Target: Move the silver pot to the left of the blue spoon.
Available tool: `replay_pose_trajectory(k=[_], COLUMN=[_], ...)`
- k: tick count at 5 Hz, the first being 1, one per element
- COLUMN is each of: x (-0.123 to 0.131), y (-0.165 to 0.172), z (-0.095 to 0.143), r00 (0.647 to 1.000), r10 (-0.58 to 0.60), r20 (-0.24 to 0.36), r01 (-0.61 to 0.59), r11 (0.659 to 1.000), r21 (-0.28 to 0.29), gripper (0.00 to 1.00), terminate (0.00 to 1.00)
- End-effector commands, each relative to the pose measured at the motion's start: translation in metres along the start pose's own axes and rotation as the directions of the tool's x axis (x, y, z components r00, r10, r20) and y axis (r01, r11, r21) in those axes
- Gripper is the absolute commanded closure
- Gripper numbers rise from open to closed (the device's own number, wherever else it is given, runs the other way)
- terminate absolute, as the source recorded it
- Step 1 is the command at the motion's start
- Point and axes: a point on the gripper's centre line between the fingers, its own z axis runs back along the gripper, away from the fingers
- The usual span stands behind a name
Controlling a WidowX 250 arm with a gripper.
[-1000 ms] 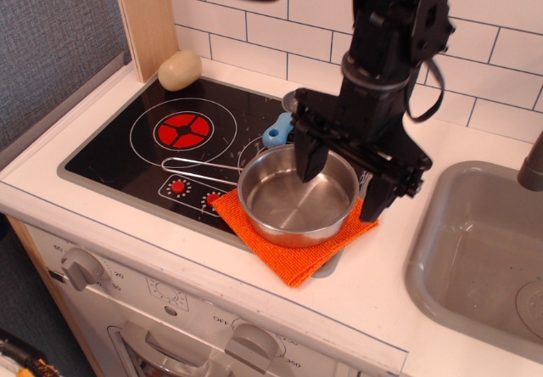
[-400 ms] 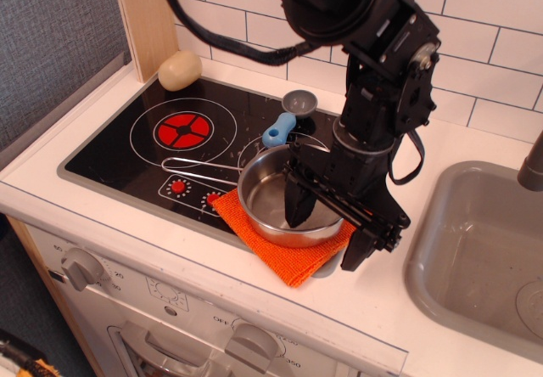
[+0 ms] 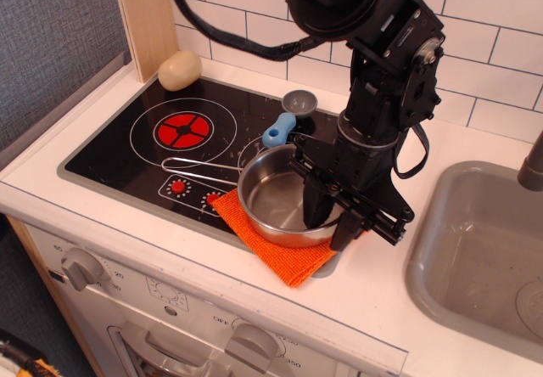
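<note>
Grasping step: black robot gripper (image 3: 329, 217), jaws clamped on the right rim of the round shiny silver pot (image 3: 284, 205), which sits on an orange cloth (image 3: 284, 254) near the table's front edge. Next: lift, carry left past the light-blue-handled spoon (image 3: 287, 118).

Arm (image 3: 373, 46) all black, matte — bulky rounded housing at top, stepped blocky wrist section below it. Small pale round screws or caps on housing's right side. Thick black cable loops out left of housing; thinner black cable hangs in loop off wrist's right side. Gripper (image 3: 333, 216) black too — flat crossbar, two narrow tapered fingers.
</note>
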Motion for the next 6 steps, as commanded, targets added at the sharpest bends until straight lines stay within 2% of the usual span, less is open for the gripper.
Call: replay_pose_trajectory(k=[1, 2, 3, 4, 5, 6], x=[0.012, 0.014, 0.015, 0.023, 0.039, 0.056], y=[0.011, 0.014, 0.025, 0.056, 0.094, 0.120], z=[0.023, 0.039, 0.075, 0.100, 0.098, 0.074], r00=[0.996, 0.992, 0.980, 0.975, 0.976, 0.982], r10=[-0.013, -0.036, -0.025, 0.028, 0.103, 0.135], r20=[0.085, 0.121, 0.198, 0.221, 0.193, 0.132], r01=[0.009, 0.030, 0.016, -0.033, -0.111, -0.142], r11=[0.999, 0.998, 0.999, 0.999, 0.993, 0.989], r21=[0.040, 0.052, 0.049, 0.018, 0.029, 0.044], gripper=[1.00, 1.00, 1.00, 1.00, 1.00, 1.00], terminate=[0.00, 0.00, 0.00, 0.00, 0.00, 0.00])
